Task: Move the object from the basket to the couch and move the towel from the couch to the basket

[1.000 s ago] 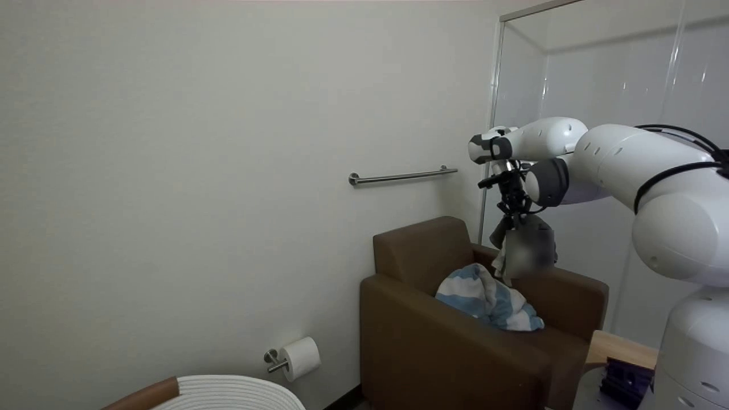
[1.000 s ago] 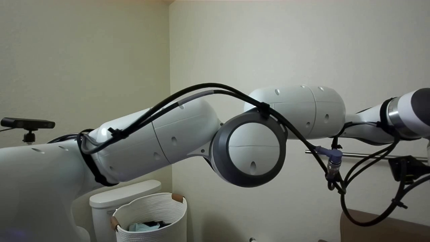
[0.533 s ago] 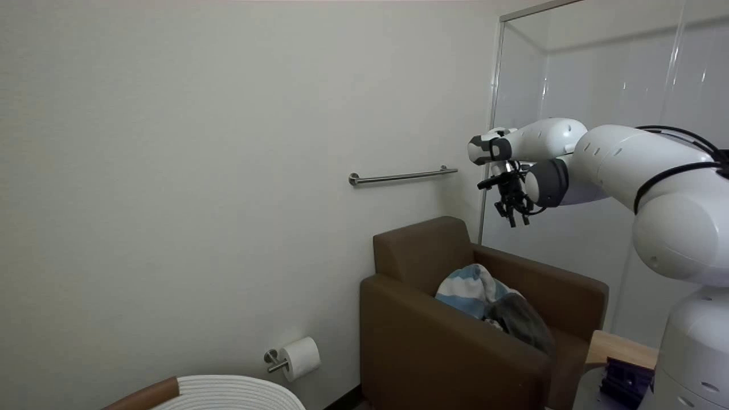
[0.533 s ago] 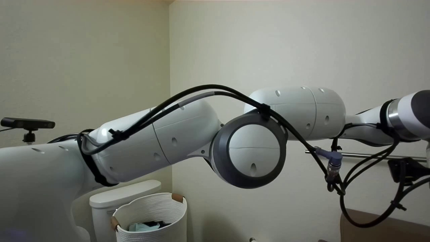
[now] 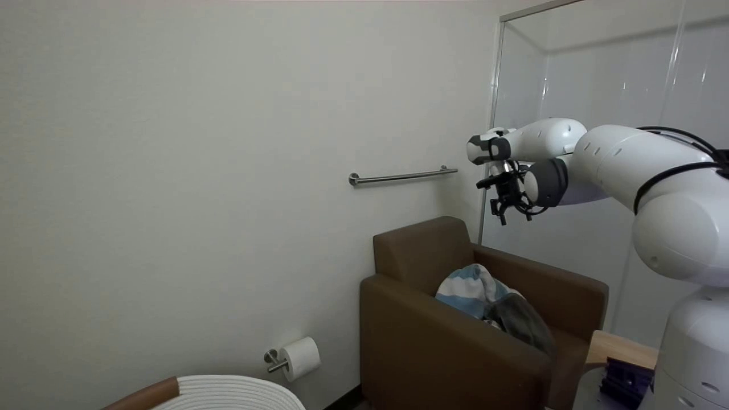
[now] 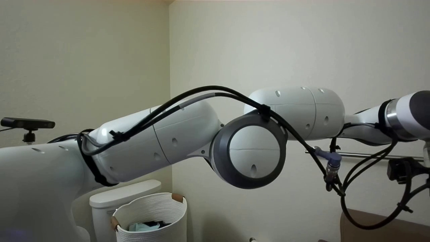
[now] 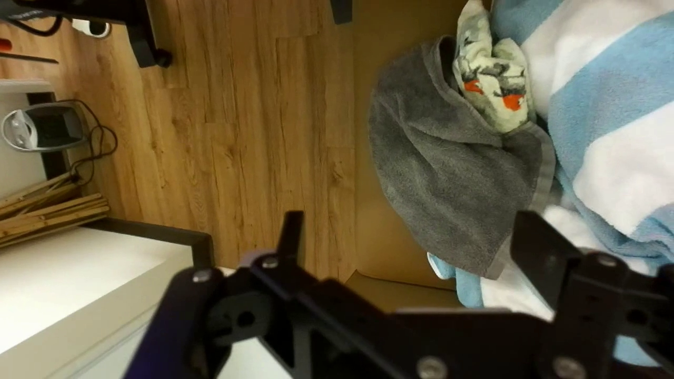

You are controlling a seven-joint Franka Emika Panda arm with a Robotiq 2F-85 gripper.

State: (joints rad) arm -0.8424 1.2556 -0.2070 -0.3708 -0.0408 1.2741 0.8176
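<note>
My gripper [image 5: 516, 220] hangs above the couch [image 5: 450, 347] with its jaws wide apart. In the wrist view the gripper [image 7: 410, 217] has nothing held between its fingers. The object, a dark grey fabric [image 7: 447, 158] with a pale green patterned part, lies below on the seat. It rests partly over the towel [image 7: 626, 100], a blue and white striped cloth bunched on the couch. An exterior view shows the towel [image 5: 467, 290] behind the grey object [image 5: 521, 322]. The basket [image 6: 178, 218] stands far from the gripper, with pale blue and dark fabric [image 6: 144, 227] inside.
A toilet [image 6: 124, 195] stands behind the basket. On the wall are a metal bar [image 5: 398, 177] and a toilet roll [image 5: 302, 359]. A wooden surface [image 5: 623, 348] sits beside the arm's base. Shower panels rise behind the couch. Loose cables [image 6: 366, 227] loop under the arm.
The gripper has opened and let go of the grey object, which dropped onto the couch and now covers part of the towel. The arm has stayed almost in place.
</note>
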